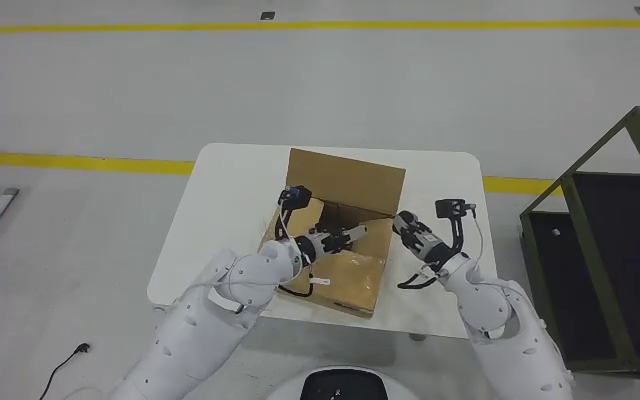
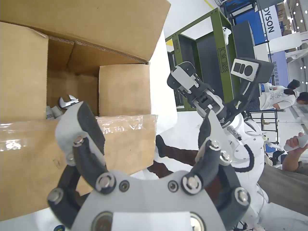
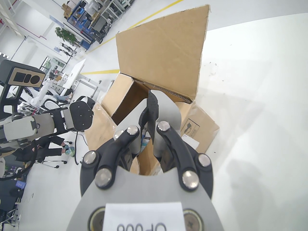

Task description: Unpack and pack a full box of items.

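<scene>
An open cardboard box [image 1: 345, 180] stands on the white table [image 1: 225, 210], its far flap upright and its side flaps folded inward. My left gripper [image 1: 350, 236] hovers over the box's opening, open, with nothing between its fingers [image 2: 80, 118]. In the left wrist view the box [image 2: 72, 5] holds a steel wrench [image 2: 69, 102] and some white items, partly hidden by the near flap. My right gripper [image 1: 403, 220] is at the box's right side, shut and empty; in its own view the gripper [image 3: 154, 97] sits just before the box [image 3: 163, 49].
A green metal cart [image 1: 590, 260] stands on the floor right of the table. Bare table surface lies left of the box and to its right [image 3: 252, 85]. The box's near flap [image 2: 36, 150] with clear tape lies folded over the near part of the box.
</scene>
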Controlling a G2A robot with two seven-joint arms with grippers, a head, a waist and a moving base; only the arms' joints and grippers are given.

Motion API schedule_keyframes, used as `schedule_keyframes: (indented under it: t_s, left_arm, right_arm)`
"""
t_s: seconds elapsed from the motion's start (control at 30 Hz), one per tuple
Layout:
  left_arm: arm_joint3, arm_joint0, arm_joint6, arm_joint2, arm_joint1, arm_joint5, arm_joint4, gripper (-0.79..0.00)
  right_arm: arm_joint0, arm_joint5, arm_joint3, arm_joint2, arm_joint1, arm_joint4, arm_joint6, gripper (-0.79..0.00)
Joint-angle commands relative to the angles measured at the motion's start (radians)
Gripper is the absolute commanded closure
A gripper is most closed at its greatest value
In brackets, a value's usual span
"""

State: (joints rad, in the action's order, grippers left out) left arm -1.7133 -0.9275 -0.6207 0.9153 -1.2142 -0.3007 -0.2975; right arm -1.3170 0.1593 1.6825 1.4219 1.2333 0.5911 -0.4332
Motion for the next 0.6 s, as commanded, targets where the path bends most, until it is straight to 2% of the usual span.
schedule_keyframes:
  t_s: [0.0,0.17,0.23,0.4,0.57]
  left_arm:
    - [0.0,0.0,0.0,0.0,0.0,0.0,0.0,-0.785]
    - [0.0,0.0,0.0,0.0,0.0,0.0,0.0,-0.785]
    - [-0.003,0.002,0.018,-0.01,0.003,0.054,-0.072,-0.785]
    - [0.031,0.083,-0.043,-0.045,0.01,0.303,-0.286,-0.785]
    - [0.104,0.175,-0.158,-0.096,0.01,0.599,-0.388,-0.785]
  right_arm:
    - [-0.021,-0.001,0.006,0.013,-0.001,-0.025,0.019,0.0]
    - [-0.075,0.01,0.009,0.055,-0.003,-0.089,0.064,0.0]
    - [-0.089,0.02,0.006,0.068,-0.005,-0.106,0.068,0.0]
    - [-0.107,0.035,0.004,0.094,-0.009,-0.128,0.071,0.0]
    - [-0.126,0.029,0.014,0.107,-0.012,-0.125,0.071,0.0]
